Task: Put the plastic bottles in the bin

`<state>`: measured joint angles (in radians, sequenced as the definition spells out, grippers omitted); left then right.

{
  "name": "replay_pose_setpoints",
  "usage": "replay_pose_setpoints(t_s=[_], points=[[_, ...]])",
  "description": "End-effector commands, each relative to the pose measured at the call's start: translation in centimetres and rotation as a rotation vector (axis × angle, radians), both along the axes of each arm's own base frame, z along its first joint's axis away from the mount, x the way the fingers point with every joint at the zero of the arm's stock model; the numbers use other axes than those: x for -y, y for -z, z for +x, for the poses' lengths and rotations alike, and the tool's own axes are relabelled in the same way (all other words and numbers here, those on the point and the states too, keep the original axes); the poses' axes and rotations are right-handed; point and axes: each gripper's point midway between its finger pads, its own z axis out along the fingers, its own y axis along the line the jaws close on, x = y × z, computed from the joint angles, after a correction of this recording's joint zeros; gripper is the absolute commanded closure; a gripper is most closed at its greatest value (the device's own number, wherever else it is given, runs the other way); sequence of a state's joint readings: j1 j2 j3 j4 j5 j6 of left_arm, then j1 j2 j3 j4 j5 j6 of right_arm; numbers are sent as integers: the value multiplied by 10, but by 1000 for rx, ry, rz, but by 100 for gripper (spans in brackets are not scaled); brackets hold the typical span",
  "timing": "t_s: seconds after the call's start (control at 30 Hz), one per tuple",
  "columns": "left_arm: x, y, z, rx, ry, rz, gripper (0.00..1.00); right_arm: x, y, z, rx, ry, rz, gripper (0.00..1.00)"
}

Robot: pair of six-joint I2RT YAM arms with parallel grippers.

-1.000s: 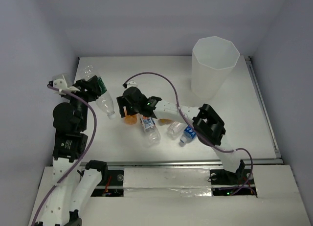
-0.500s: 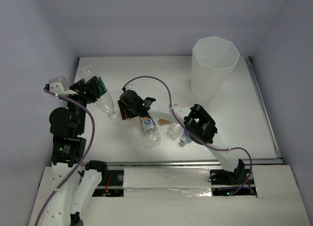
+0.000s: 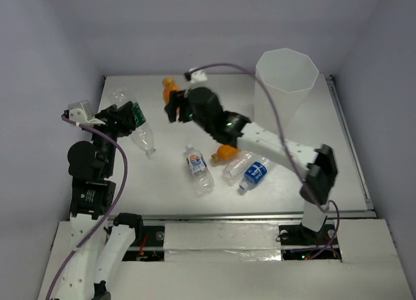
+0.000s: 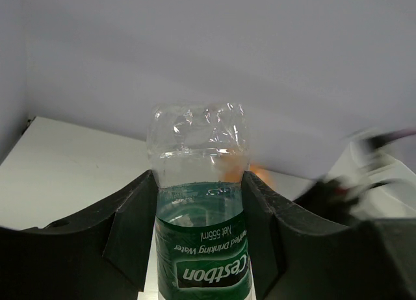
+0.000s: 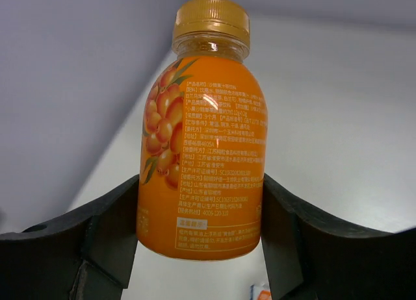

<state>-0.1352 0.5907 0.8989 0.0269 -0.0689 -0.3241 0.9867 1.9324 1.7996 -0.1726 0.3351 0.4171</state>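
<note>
On the table (image 3: 153, 180) sit four loose bottles (image 3: 198, 170), one bin (image 3: 285, 92).

Robotics lab test cell: a white table (image 3: 338, 125) is boxed in by bare grey walls (image 3: 195, 27), with a left arm (image 3: 88, 189) and right arm (image 3: 273, 143) bolted at its edge, purple cables (image 3: 124, 173) left exposed.

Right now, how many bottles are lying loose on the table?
4: white-red labelled bottle, orange bottle, unlabelled clear bottle, blue-labelled bottle, all clustered mid table; none seems hidden.
</note>
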Motion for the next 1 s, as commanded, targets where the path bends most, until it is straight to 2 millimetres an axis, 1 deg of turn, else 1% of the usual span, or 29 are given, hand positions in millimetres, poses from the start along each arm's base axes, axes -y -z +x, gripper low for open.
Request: replay_pose_setpoints(t_s=[0.0,0.03,0.07,0.1,0.13,0.17,0.2,0.23,0.3,0.33,0.37,0.4,0.43,0.47,0.5,0.53,0.57,0.6,0.63,0.67,0.7,0.73,0.77,0.8,0.87,0.9,0.93,0.97], points=[[14,-6,9,32,73,-15,67,111,-121,38,248,262,115,52],[20,-3,11,23,103,-17,68,145,-148,35,285,318,141,52],[23,-3,11,24,122,-19,68,169,-154,38,299,357,135,52],[25,-2,12,26,130,-25,68,193,-159,42,312,395,129,52],[26,-2,12,30,136,-31,68,230,-153,56,308,460,105,52],[27,-1,12,31,143,-43,68,257,-166,53,327,490,120,52],[28,-1,13,35,148,-49,68,275,-167,56,330,513,112,52],[30,0,14,34,157,-53,68,306,-167,66,330,552,97,52],[36,-2,15,39,191,-71,67,334,-168,69,329,580,75,52],[38,-1,17,33,201,-78,67,341,-167,71,332,572,70,52],[43,-1,17,31,231,-93,67,360,-161,80,321,609,51,52],[47,-3,17,39,249,-100,67,367,-157,85,315,617,31,52],[49,-1,21,27,261,-105,67,373,-152,90,305,629,12,52],[52,-1,23,21,278,-110,67,385,-146,95,288,655,-8,52],[54,-5,23,26,287,-122,67,390,-136,102,271,665,-32,52],[55,-1,30,7,288,-125,68,392,-131,107,262,661,-36,52],[61,-2,30,2,305,-129,68,401,-127,112,255,668,-40,52],[64,-7,30,9,312,-132,68,403,-121,116,244,664,-40,52],[68,-7,34,1,318,-134,68,404,-112,123,225,654,-46,52],[73,-10,33,5,325,-140,68,406,-109,127,223,652,-46,52],[76,-19,32,22,330,-143,68,408,-106,131,216,652,-47,52],[80,-20,34,22,332,-142,68,411,-95,138,192,648,-58,52],[81,-25,35,30,322,-147,68,409,-91,140,182,643,-62,52],[90,-34,31,44,347,-149,68,408,-87,142,174,640,-63,52],[99,-37,38,35,352,-145,68,404,-80,145,159,620,-65,50],[110,-48,34,51,383,-147,68,403,-78,146,154,619,-58,48],[119,-45,41,33,390,-140,68,403,-74,145,144,619,-59,43],[124,-49,43,33,391,-140,68,404,-76,142,150,621,-52,39]])
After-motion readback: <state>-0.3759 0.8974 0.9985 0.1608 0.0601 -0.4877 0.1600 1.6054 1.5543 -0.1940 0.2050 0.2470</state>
